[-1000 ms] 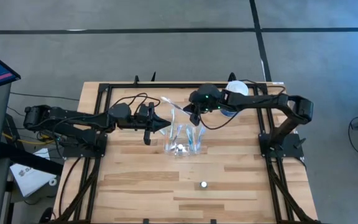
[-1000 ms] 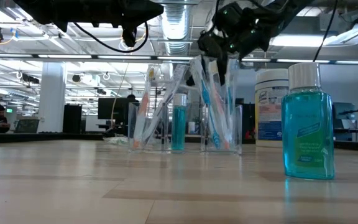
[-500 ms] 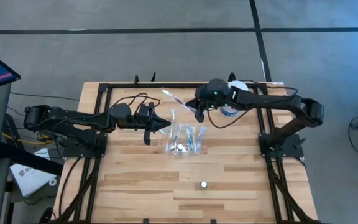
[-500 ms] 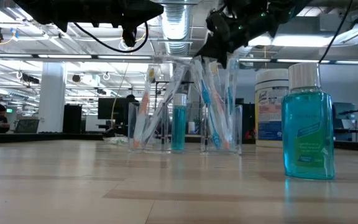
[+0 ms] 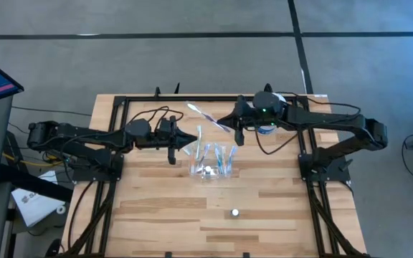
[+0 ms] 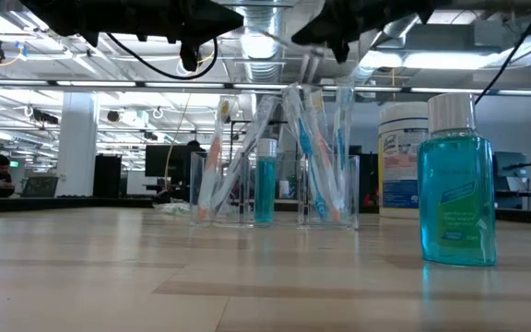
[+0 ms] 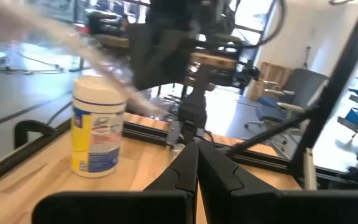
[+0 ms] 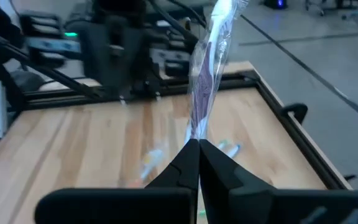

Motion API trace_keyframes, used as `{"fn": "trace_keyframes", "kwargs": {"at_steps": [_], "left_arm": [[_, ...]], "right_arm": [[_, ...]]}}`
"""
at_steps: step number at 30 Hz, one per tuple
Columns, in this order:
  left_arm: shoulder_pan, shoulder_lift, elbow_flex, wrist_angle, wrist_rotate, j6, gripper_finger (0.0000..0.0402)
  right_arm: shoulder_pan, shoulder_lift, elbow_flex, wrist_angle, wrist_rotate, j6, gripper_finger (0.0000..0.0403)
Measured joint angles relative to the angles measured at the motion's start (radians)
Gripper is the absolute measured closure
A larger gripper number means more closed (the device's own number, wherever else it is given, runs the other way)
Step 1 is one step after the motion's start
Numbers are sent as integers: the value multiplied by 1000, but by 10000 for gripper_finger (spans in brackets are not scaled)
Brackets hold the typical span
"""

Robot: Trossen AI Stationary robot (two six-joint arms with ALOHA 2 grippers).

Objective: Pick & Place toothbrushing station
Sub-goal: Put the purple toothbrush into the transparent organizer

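My right gripper (image 8: 199,144) is clenched on a thin, clear-wrapped toothbrush (image 8: 209,68), lifted at one o'clock of the clear plastic holder (image 5: 212,163). My low and high views show the teal bottle (image 6: 457,184). My left gripper (image 5: 191,144), pinched empty, waits at ten o'clock of the holder.

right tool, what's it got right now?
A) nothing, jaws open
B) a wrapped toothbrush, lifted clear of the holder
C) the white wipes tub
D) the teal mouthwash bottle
B: the right tool is shut on a wrapped toothbrush, which the high view shows in the air above and behind the clear holder; the mouthwash bottle and wipes tub stand untouched.
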Motion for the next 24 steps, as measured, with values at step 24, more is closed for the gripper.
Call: {"fn": "trace_keyframes", "kwargs": {"at_steps": [24], "left_arm": [[0,0,0,205,-63,51,339]], "right_arm": [[110,-35,0,66,1,-26,403]]}}
